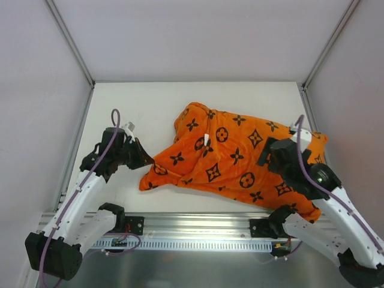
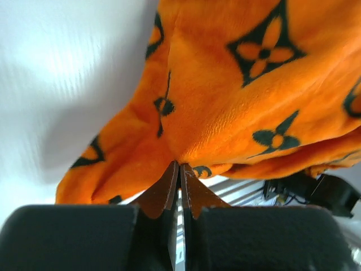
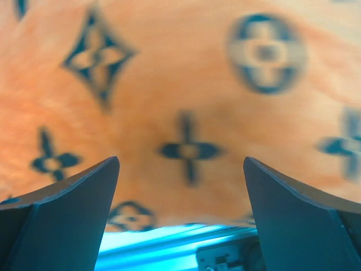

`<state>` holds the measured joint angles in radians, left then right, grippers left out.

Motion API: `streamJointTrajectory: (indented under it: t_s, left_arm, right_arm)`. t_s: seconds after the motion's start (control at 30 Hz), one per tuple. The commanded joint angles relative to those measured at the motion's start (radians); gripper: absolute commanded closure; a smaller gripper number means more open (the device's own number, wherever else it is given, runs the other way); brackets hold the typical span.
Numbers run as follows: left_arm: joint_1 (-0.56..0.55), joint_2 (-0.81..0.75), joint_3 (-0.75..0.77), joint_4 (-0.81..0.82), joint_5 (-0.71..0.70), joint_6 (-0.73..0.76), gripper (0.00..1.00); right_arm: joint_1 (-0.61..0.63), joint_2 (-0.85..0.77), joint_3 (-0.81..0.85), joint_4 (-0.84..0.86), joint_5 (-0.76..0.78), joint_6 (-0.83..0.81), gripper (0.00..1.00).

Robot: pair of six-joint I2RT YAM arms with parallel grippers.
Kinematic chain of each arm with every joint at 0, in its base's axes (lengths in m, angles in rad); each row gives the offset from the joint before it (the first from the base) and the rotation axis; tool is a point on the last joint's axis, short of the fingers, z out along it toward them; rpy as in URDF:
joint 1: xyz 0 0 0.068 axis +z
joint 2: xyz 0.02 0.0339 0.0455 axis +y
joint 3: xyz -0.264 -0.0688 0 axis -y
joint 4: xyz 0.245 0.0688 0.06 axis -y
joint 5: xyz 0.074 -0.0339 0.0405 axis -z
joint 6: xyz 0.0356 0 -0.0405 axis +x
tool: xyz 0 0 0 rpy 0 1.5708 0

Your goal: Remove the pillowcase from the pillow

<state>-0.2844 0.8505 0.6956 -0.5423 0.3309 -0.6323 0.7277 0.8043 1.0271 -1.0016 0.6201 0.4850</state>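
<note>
The orange pillowcase (image 1: pixel 234 153) with black flower, star and circle motifs lies bulging on the white table, with a small white tag (image 1: pixel 206 139) on top. The pillow is hidden inside it. My left gripper (image 1: pixel 144 157) is shut on the pillowcase's left edge. In the left wrist view its fingers (image 2: pixel 180 167) pinch the orange fabric (image 2: pixel 237 101), which is lifted off the table. My right gripper (image 1: pixel 268 157) is open over the right part of the pillowcase. In the right wrist view (image 3: pixel 180 161) the fabric (image 3: pixel 180 84) fills the space beyond the spread jaws.
An aluminium rail (image 1: pixel 198 225) runs along the table's near edge, just under the pillowcase's front fold; it also shows in the right wrist view (image 3: pixel 169 248). Enclosure walls stand close on the left (image 1: pixel 72 120) and on the right (image 1: pixel 324 102).
</note>
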Motion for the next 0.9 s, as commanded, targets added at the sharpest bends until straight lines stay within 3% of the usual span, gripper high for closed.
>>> streamJointTrajectory:
  t_s: [0.0,0.17,0.2,0.27,0.3,0.4,0.6,0.73,0.77,0.83,0.87]
  left_arm:
    - [0.094,0.041,0.143,-0.056,-0.003,0.071,1.0]
    - [0.175,0.061,0.226,-0.084,-0.006,0.108,1.0]
    - [0.189,0.052,0.237,-0.091,-0.007,0.112,1.0]
    - [0.2,0.036,0.242,-0.099,-0.01,0.114,1.0]
    - [0.205,0.03,0.24,-0.103,-0.01,0.117,1.0]
    - [0.22,0.006,0.229,-0.133,-0.009,0.125,1.0]
    - [0.258,-0.048,0.216,-0.234,-0.009,0.134,1.0]
    - [0.301,-0.122,0.222,-0.28,0.123,0.132,1.0]
    - [0.301,-0.132,0.214,-0.288,0.146,0.143,1.0]
    - [0.3,-0.154,0.161,-0.278,0.351,0.181,1.0]
    - [0.3,-0.15,0.139,-0.256,0.472,0.227,0.92]
  right_arm:
    - [-0.123,-0.088,-0.021,-0.088,-0.037,-0.072,0.04]
    - [-0.217,-0.057,-0.14,-0.056,-0.123,-0.094,0.02]
    - [-0.22,-0.038,-0.197,0.01,-0.179,-0.105,0.09]
    - [-0.22,-0.005,-0.249,0.098,-0.259,-0.115,0.34]
    - [-0.218,0.018,-0.268,0.182,-0.299,-0.115,0.61]
    - [-0.206,0.142,-0.274,0.297,-0.39,-0.106,0.99]
    - [-0.188,0.361,-0.021,0.247,-0.199,-0.219,0.99]
    - [-0.284,0.322,0.064,0.17,-0.118,-0.312,0.99]
    - [-0.309,0.299,0.06,0.173,-0.128,-0.328,0.96]
    - [-0.358,0.248,0.06,0.179,-0.192,-0.362,0.83]
    - [-0.358,0.239,0.067,0.178,-0.218,-0.374,0.5]
